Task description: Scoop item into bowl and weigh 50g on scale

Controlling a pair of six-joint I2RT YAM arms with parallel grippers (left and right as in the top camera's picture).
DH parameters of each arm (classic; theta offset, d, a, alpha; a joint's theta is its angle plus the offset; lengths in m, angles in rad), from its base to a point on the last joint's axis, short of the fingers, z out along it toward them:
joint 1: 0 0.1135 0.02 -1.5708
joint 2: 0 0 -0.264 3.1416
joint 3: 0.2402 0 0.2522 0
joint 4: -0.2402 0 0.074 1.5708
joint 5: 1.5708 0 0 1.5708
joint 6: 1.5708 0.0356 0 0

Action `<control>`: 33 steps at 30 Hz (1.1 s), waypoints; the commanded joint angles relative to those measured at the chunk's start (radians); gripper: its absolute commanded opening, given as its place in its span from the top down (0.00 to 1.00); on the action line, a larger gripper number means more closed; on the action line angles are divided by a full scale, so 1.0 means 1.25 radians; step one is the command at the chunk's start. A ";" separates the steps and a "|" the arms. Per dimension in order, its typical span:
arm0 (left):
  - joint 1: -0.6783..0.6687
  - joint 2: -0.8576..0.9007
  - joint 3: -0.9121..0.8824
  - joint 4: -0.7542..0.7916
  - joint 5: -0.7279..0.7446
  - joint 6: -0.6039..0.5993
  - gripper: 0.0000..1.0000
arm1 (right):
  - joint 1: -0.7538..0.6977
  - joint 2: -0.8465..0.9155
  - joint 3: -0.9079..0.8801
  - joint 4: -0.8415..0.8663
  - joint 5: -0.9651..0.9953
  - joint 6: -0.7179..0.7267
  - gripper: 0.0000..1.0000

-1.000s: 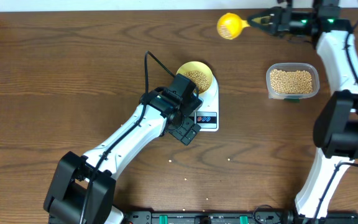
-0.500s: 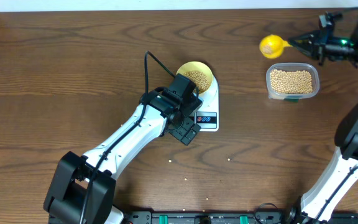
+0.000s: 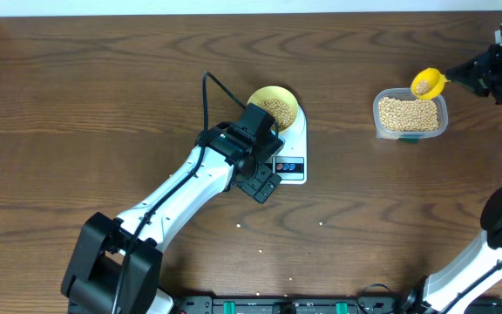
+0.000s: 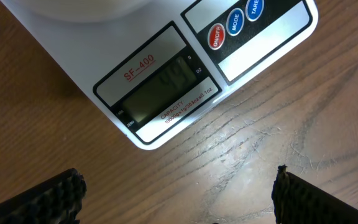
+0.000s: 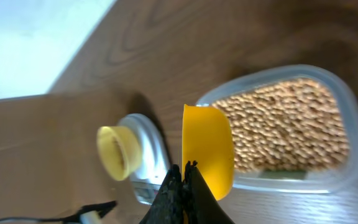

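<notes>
The pale yellow bowl [image 3: 274, 106] holds a heap of tan beans [image 3: 276, 110] and stands on the white scale [image 3: 293, 153]. My left gripper [image 3: 264, 185] is open and empty just in front of the scale. In the left wrist view the scale's display [image 4: 160, 93] is dim, and my left gripper [image 4: 179, 214] spans bare wood. My right gripper [image 3: 471, 75] is shut on the handle of the yellow scoop [image 3: 427, 83], held over the far right edge of the clear tub of beans [image 3: 410, 113]. The right wrist view shows the gripper [image 5: 184, 171], scoop [image 5: 208, 149], tub [image 5: 284, 127] and bowl [image 5: 118, 149].
A few loose beans [image 3: 322, 223] lie scattered on the brown wooden table [image 3: 103, 96] in front of the scale. A black cable [image 3: 216, 83] rises from the left arm beside the bowl.
My right arm has carried the scoop from the far middle of the table rightward and nearer, to above the tub's edge. The left arm, bowl and scale have not moved.
</notes>
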 commanded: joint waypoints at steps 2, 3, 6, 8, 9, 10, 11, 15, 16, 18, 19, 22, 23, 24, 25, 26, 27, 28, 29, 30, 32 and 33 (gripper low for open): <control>-0.002 0.007 -0.006 -0.002 -0.007 -0.007 0.02 | 0.056 -0.001 -0.001 -0.002 0.159 -0.017 0.99; -0.002 0.007 -0.006 -0.002 -0.007 -0.007 0.02 | 0.067 -0.001 -0.001 0.000 0.190 -0.017 0.99; -0.002 0.007 -0.006 -0.002 -0.007 -0.008 0.02 | 0.110 -0.001 -0.001 0.009 0.300 -0.017 0.99; -0.002 0.007 -0.006 -0.002 -0.008 -0.007 0.02 | 0.139 -0.001 -0.001 0.012 0.376 -0.018 0.99; -0.002 0.007 -0.006 -0.002 -0.007 -0.007 0.02 | 0.154 -0.001 -0.001 0.012 0.417 -0.018 0.99; -0.002 0.007 -0.006 -0.002 -0.007 -0.007 0.02 | 0.170 -0.001 -0.001 0.013 0.460 -0.018 0.99; -0.002 0.007 -0.006 -0.002 -0.008 -0.007 0.02 | 0.187 -0.001 -0.001 0.013 0.513 -0.018 0.99; -0.002 0.007 -0.006 -0.002 -0.007 -0.007 0.02 | 0.248 -0.001 -0.001 0.013 0.681 -0.065 0.99; -0.002 0.007 -0.006 -0.002 -0.007 -0.007 0.02 | 0.263 -0.001 -0.001 0.014 0.709 -0.082 0.99; -0.002 0.007 -0.006 -0.002 -0.008 -0.007 0.02 | 0.294 -0.001 -0.001 0.020 0.755 -0.109 0.99; -0.002 0.007 -0.006 -0.002 -0.007 -0.007 0.02 | 0.308 -0.001 -0.001 0.024 0.773 -0.123 0.99; -0.002 0.007 -0.006 -0.002 -0.007 -0.007 0.02 | 0.350 -0.001 -0.001 0.041 0.833 -0.157 0.99; -0.002 0.007 -0.006 -0.002 -0.007 -0.008 0.02 | 0.361 -0.001 -0.001 0.046 0.857 -0.160 0.99; -0.002 0.007 -0.006 -0.002 -0.007 -0.007 0.02 | 0.370 -0.001 -0.001 0.050 0.880 -0.162 0.99; -0.002 0.007 -0.006 -0.002 -0.007 -0.007 0.02 | 0.379 -0.001 -0.001 0.053 0.906 -0.165 0.99; -0.002 0.007 -0.006 -0.002 -0.007 -0.007 0.02 | 0.386 -0.001 -0.001 0.054 0.926 -0.169 0.99; -0.002 0.007 -0.006 -0.002 -0.007 -0.007 0.02 | 0.391 -0.001 -0.001 0.055 0.938 -0.175 0.99; -0.002 0.007 -0.006 -0.002 -0.007 -0.007 0.02 | 0.396 -0.001 -0.001 0.056 0.947 -0.180 0.99; -0.002 0.007 -0.006 -0.002 -0.007 -0.007 0.02 | 0.398 -0.001 -0.001 0.057 0.947 -0.184 0.99; -0.002 0.007 -0.006 -0.002 -0.007 -0.007 0.02 | 0.400 -0.001 -0.001 0.061 0.946 -0.185 0.99; -0.002 0.007 -0.006 -0.002 -0.007 -0.007 0.02 | 0.400 -0.001 -0.001 0.070 0.940 -0.185 0.99; -0.002 0.007 -0.006 -0.002 -0.008 -0.007 0.02 | 0.400 -0.001 -0.001 0.077 0.927 -0.185 0.99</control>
